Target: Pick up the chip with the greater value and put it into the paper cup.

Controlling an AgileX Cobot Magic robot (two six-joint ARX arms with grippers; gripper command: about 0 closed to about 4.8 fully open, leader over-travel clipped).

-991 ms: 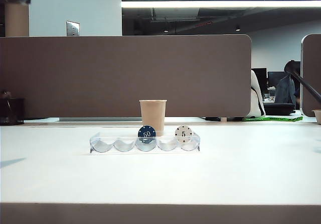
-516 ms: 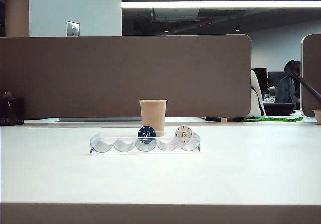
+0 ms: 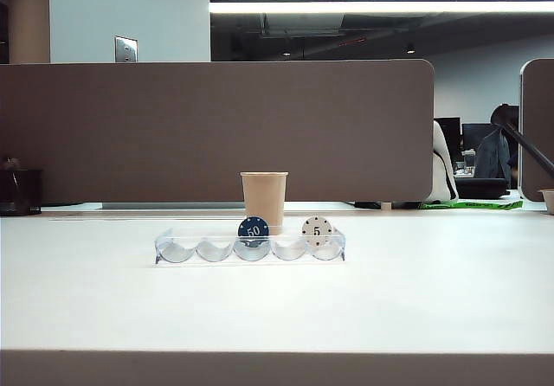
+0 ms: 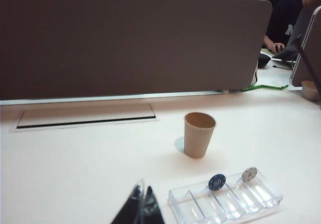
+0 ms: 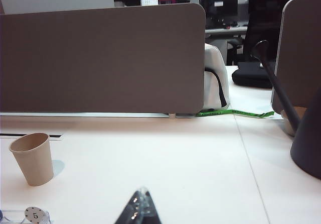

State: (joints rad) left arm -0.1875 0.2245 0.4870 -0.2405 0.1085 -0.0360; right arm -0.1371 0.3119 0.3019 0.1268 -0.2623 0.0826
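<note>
The tan paper cup (image 3: 264, 197) stands upright mid-table, just behind a clear tray (image 3: 177, 249). In the tray a blue "50" disc (image 3: 253, 228) and a white "5" disc (image 3: 317, 228) stand on edge. The chip with the greater value is in view. Neither gripper appears in the exterior view. My left gripper (image 4: 143, 200) hangs shut and empty, high above the table, nearer than the tray (image 4: 200, 208) and the cup (image 4: 198, 133). My right gripper (image 5: 142, 198) is shut and empty too, well off to the side of the cup (image 5: 32, 158).
A brown divider panel (image 3: 216, 131) runs along the back of the table. A dark bin (image 3: 19, 191) stands at the far left. A dark spouted vessel (image 5: 306, 143) sits beyond the right gripper. A cable slot (image 4: 85, 118) lies in the tabletop behind the cup.
Dark arm parts in the exterior view's top corners a second ago have left the picture, and the faint shadow on the table's left is gone. Cup, tray and discs have not moved.
</note>
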